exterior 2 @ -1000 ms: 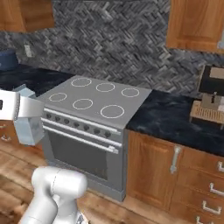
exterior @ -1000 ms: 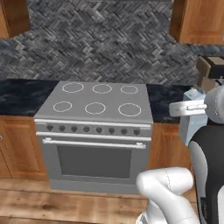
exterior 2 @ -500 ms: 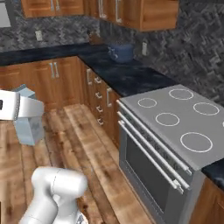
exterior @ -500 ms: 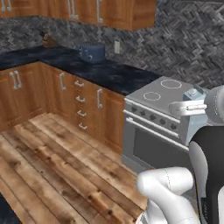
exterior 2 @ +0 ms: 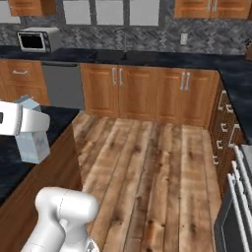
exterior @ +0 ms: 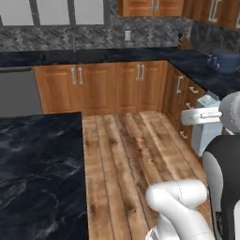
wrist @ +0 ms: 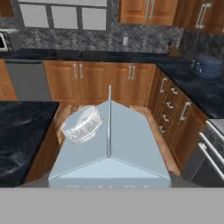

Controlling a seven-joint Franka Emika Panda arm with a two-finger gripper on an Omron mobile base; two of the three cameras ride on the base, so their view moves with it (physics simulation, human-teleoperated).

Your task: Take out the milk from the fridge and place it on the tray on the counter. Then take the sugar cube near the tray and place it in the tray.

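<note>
The room slid past as my base turned; my gripper (exterior 2: 22, 123) stayed clamped on the pale blue, gable-topped milk carton (exterior 2: 33, 140), held high above the wooden floor (exterior 2: 147, 162). It seemed light, stiff and smooth, best squeezed on its flat sides

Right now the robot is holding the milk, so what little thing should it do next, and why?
Probably keep carrying it toward the black counter close by, looking for the tray. The milk hangs in the pincer over the wood floor, not set down anywhere yet.
</note>
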